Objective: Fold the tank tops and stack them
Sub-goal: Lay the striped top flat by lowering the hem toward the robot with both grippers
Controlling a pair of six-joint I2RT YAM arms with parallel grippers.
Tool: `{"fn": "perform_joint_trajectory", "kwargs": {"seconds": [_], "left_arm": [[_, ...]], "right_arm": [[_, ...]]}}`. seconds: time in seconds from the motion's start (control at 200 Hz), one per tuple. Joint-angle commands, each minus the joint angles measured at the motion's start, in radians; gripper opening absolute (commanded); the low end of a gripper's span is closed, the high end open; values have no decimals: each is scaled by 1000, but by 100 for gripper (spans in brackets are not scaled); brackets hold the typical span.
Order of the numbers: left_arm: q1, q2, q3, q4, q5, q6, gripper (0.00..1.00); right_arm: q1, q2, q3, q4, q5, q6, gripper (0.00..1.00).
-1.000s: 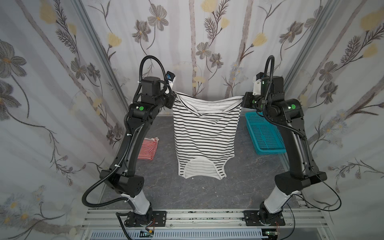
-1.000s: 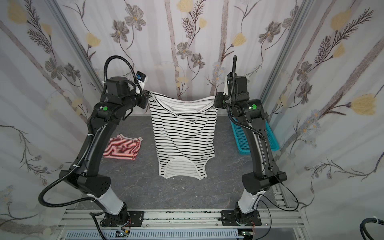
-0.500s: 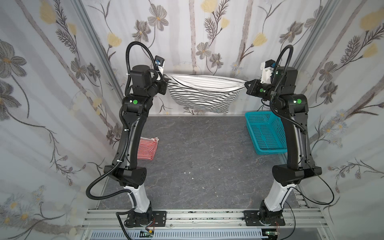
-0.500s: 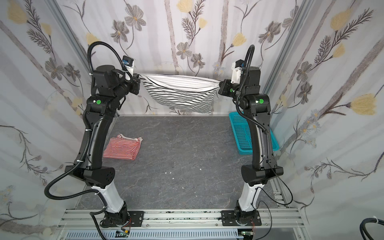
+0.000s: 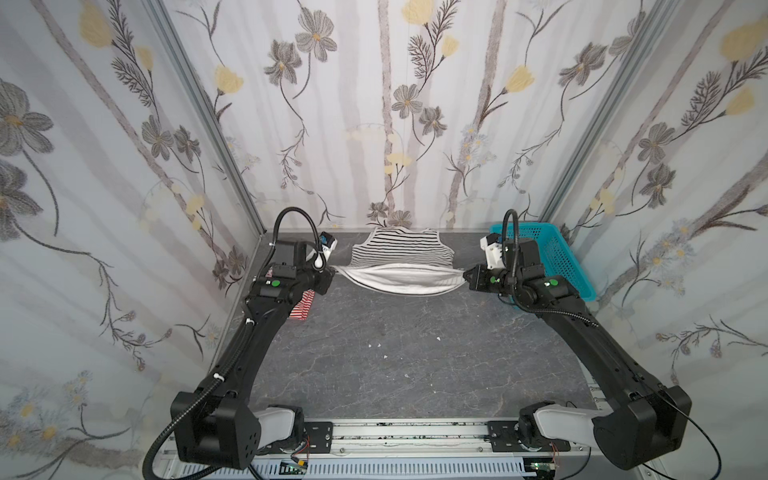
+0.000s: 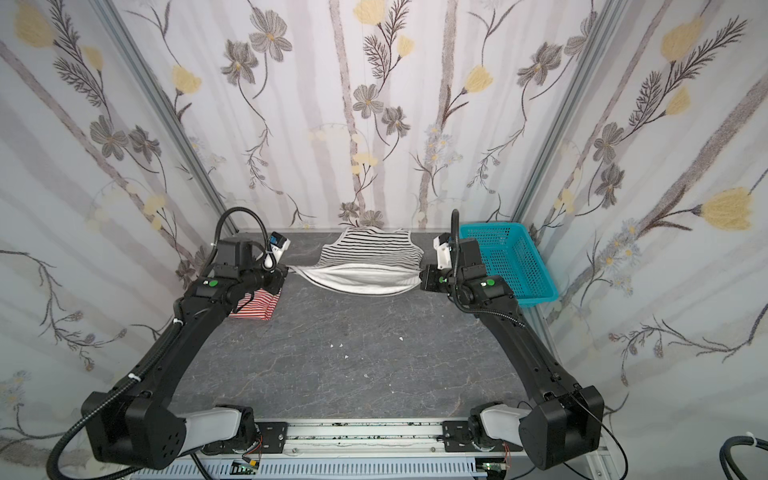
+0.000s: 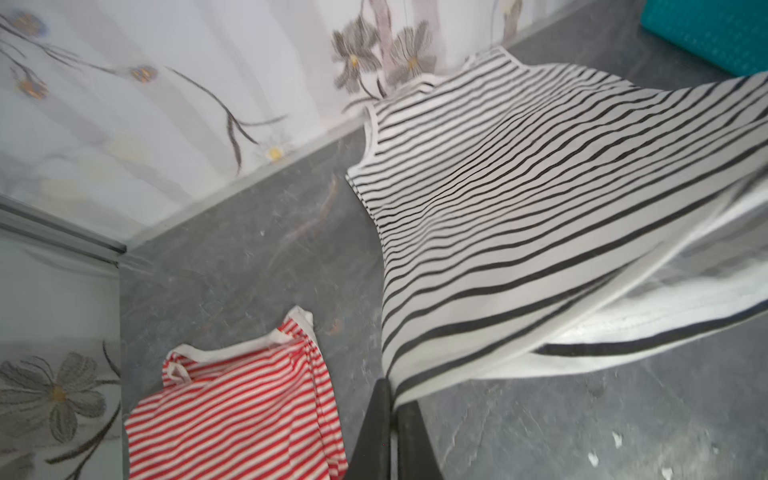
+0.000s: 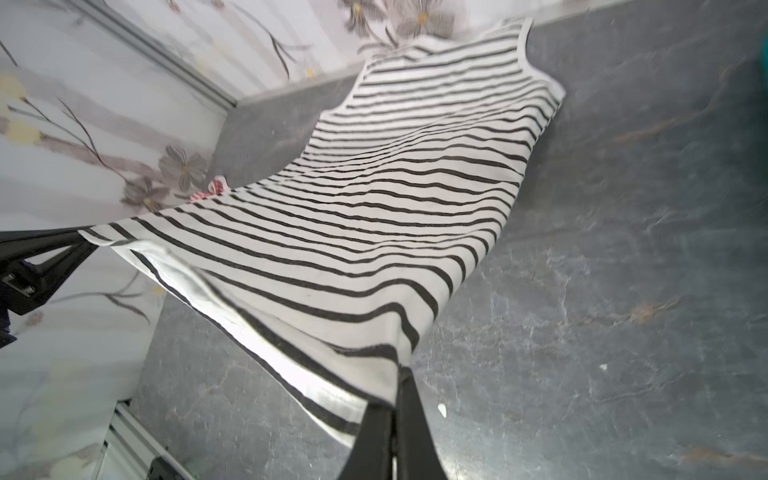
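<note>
**Black top held at the hem, part laid down; fold not begun**

Left gripper (image 7: 390, 388): jaws clamped on one hem corner of the black top (image 5: 400, 248). Right gripper (image 8: 400, 376): jaws clamped on the opposite hem corner. The hem runs taut between them, well above the table (image 5: 395, 357), and its two layers gape, the lower one sagging.

The shoulder end of the black top rests on the table, level with the far end of the basket (image 5: 559, 259) and near it on the left arm's side. The right gripper hangs close to the basket's inner wall. The red top (image 7: 232, 409) lies flat and compact, apparently already folded. It is well apart from the basket, beyond the black top and partly under the left arm in both top views.

Assessment: the step in hand is spreading the black top flat. The next move calls for both corners to come down together, drawn toward the table's near side, so the cloth settles without creases before release. Folding and stacking with the red top remain.
</note>
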Motion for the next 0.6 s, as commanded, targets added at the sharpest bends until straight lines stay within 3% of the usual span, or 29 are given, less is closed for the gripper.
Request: {"fn": "perform_joint_trajectory", "kwargs": {"seconds": [0.0,0.205,0.595], "left_arm": [[1,-99,-154,28,39,87,0],[1,-209,-376,-49,19,169,0],[1,-250,-492,-264,14,349,0]], "right_arm": [[57,-39,-139,106,28,42,0],[155,-103,-378,165,45,120,0],[314,-259,-621,141,121,266,0]]}}
